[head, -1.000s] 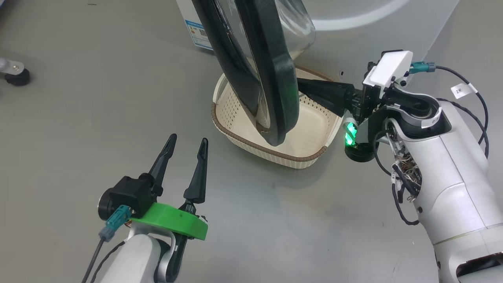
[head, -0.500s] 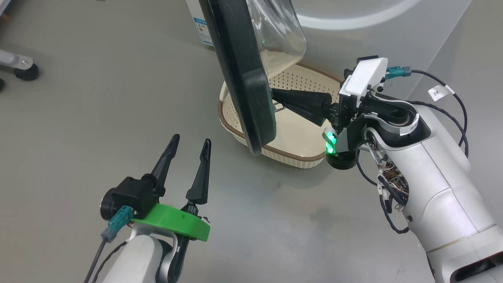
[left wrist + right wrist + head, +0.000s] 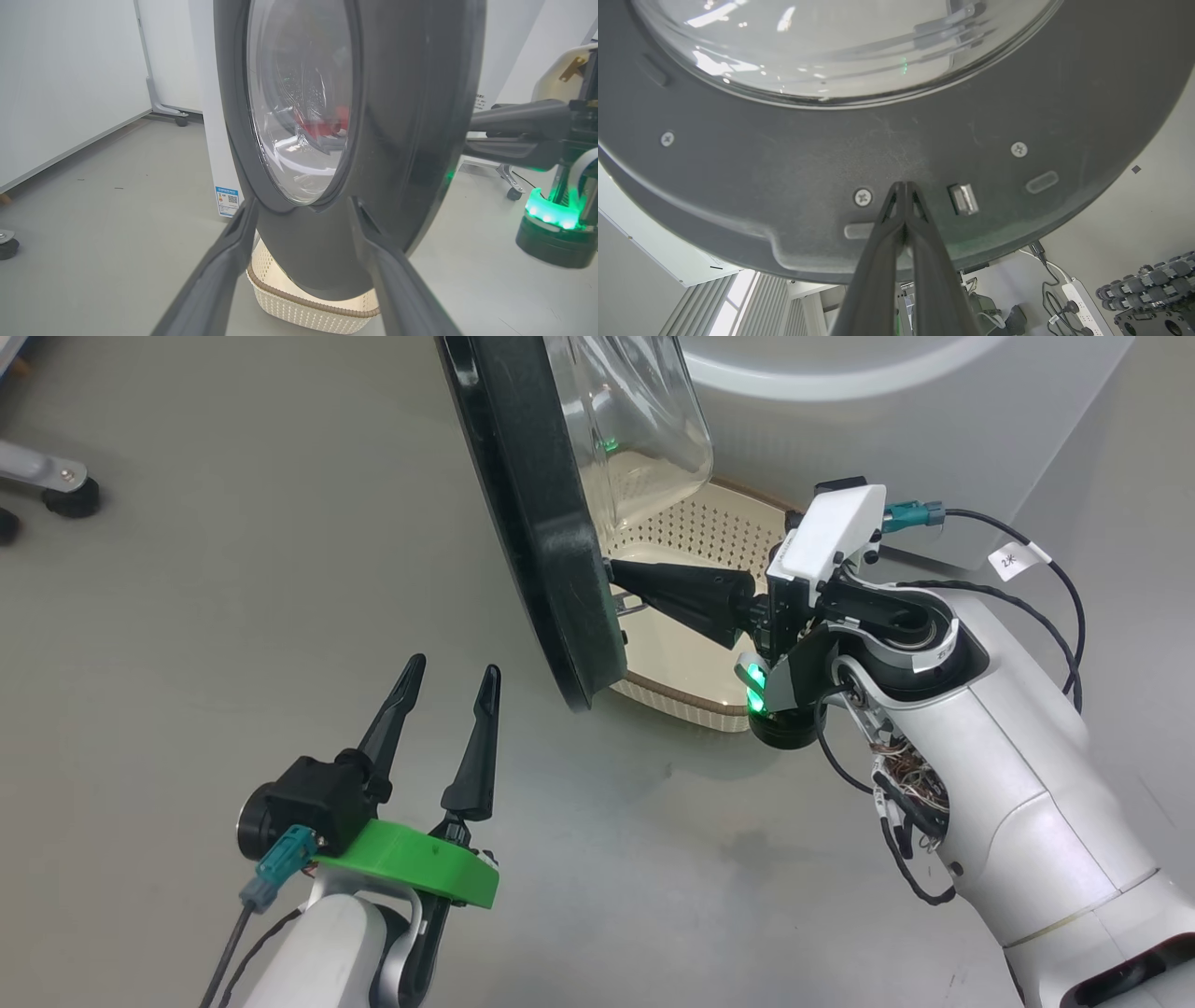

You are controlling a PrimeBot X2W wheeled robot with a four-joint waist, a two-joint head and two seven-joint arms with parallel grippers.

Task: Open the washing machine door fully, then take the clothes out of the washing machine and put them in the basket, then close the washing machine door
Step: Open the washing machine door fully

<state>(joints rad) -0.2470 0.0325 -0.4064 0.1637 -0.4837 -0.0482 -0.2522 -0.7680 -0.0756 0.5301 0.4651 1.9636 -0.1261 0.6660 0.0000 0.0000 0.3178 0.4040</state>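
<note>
We see the door [image 3: 546, 541] swung out from the machine [image 3: 887, 420], standing edge-on at 12 o'clock in the head view, its glass bowl [image 3: 635, 429] bulging toward 3 o'clock. The basket [image 3: 695, 707] sits on the floor [image 3: 233, 569] just below the door's lower edge, in front of the machine, a little toward 1 o'clock from the view's middle; the door hides its 9 o'clock side. Our right tool [image 3: 613, 569] reaches in from 3 o'clock over the basket, its two fingers pressed together with nothing between them, and their joined tip meets the door's inner face low on the black ring. In the right wrist view that tip lies between a screw [image 3: 863, 197] at 9 o'clock and a small metal latch [image 3: 964, 199] at 3 o'clock, below the glass. Our left tool [image 3: 449, 667] hangs at 7 o'clock above the floor, well apart from the door, fingers spread wide and holding nothing. In the left wrist view its fingers frame the door's outer face, and through the glass we make out the clothes [image 3: 322, 126], a red patch against the speckled drum [image 3: 299, 93]. A blue sticker [image 3: 227, 200] shows low on the machine at 9 o'clock of the door, with the basket under the door at 6 o'clock.
</note>
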